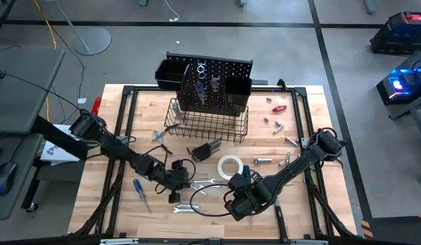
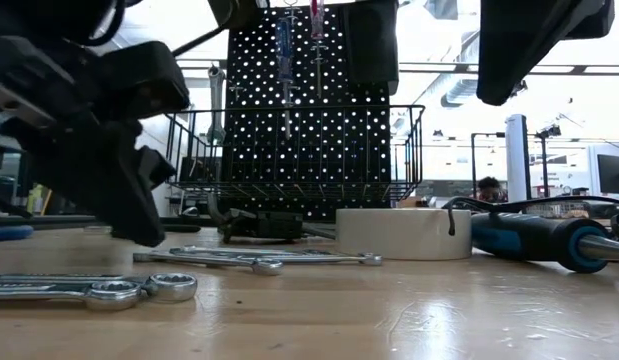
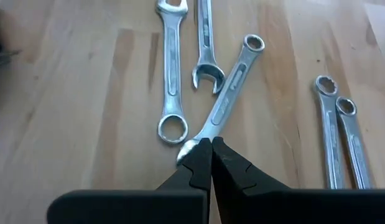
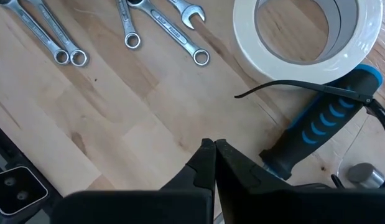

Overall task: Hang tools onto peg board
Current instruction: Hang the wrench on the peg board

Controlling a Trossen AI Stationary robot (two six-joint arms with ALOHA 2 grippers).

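Several silver wrenches (image 3: 170, 74) lie flat on the wooden table. My left gripper (image 3: 208, 144) is shut, its tips low over the near end of one slanting wrench (image 3: 232, 81); the high view shows it (image 1: 185, 185) at front centre. My right gripper (image 4: 214, 146) is shut and hangs above bare wood beside a blue-and-black tool handle (image 4: 316, 124) and the white tape roll (image 4: 304, 31). The peg board (image 1: 213, 82) stands upright at the far edge, with a few tools hanging on it (image 2: 284, 50). My left gripper has its shut fingertips (image 3: 198, 155) at the near end (image 3: 187, 148) of the slanting wrench, coming from above at a slant. The wrench lies flat on the table. I cannot tell whether the tips touch it, because the fingers cover that end.
A wire basket (image 1: 210, 122) and two black bins (image 1: 171, 73) hang on the peg board's front. A blue screwdriver (image 1: 141, 192) lies at front left and a red-handled tool (image 1: 279, 107) at far right. Small metal parts (image 1: 273, 124) and a dark cable (image 4: 285, 87) are scattered at the right.
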